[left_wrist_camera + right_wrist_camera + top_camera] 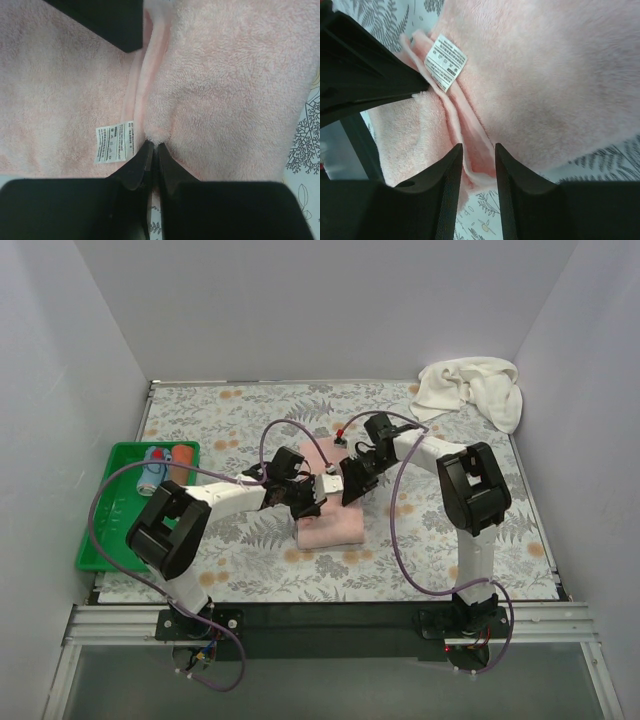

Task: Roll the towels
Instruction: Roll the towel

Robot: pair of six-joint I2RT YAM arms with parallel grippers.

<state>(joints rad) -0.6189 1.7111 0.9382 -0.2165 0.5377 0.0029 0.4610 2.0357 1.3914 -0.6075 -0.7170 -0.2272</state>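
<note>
The salmon-pink towel (335, 528) lies partly folded on the floral mat at mid-table, both grippers over its middle. My left gripper (312, 502) is shut on a raised fold of the pink towel (225, 90); its jaws (152, 146) pinch the ridge next to a white care label (115, 142). My right gripper (348, 485) is open; its jaws (478, 150) straddle the towel's (545, 75) folded edge without pinching it. The label (445, 61) shows there too. The cream-white towel (470, 388) lies bunched at the far right corner.
A green tray (120, 465) at the left edge holds a blue can (153, 468) and an orange cylinder (180, 462). White walls close in the left, back and right sides. Purple cables loop from both arms.
</note>
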